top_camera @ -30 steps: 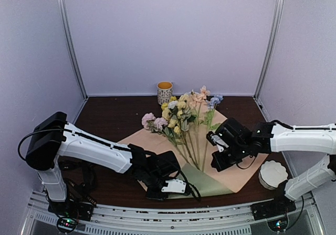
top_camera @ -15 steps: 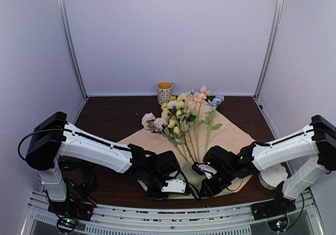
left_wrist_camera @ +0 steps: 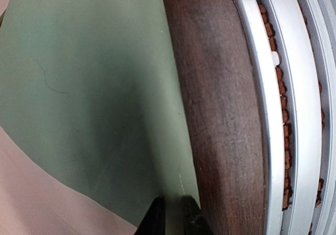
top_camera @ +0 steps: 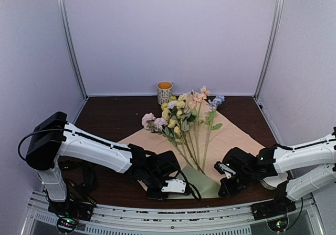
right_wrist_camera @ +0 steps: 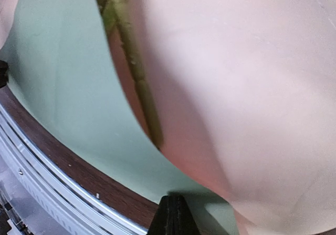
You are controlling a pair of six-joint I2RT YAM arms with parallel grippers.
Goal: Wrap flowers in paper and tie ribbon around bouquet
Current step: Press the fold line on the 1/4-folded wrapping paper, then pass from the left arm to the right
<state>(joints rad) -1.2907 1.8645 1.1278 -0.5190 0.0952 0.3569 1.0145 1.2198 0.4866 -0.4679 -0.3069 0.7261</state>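
Lying fanned across the middle of the sheet, the flowers (top_camera: 181,116) point their yellow, pink, peach and pale blue blooms toward the far wall, while their thin green stems draw together toward the near side. Beneath them the paper (top_camera: 233,135) is spread on the dark wooden surface (top_camera: 105,116) with its peach-pink face up. Its near corner is turned over to show a sage-green patch, and the stem ends lie right at that fold. In the right wrist view one green stem ends at the line where pink meets green. The left pincer (left_wrist_camera: 173,216) sits low at the near left edge of the green patch, its tips almost together with the thin edge of the sheet caught between them, just beside the bare wood. The right pincer (right_wrist_camera: 173,214) is low at the near right edge of the paper, its tips pressed together into one dark wedge with nothing between them. Behind that arm a white scalloped stack (top_camera: 275,173) rests on the surface, partly hidden. A patterned cup (top_camera: 165,93) stands at the far side beyond the blooms, and a metal rail (top_camera: 173,214) runs along the near edge.
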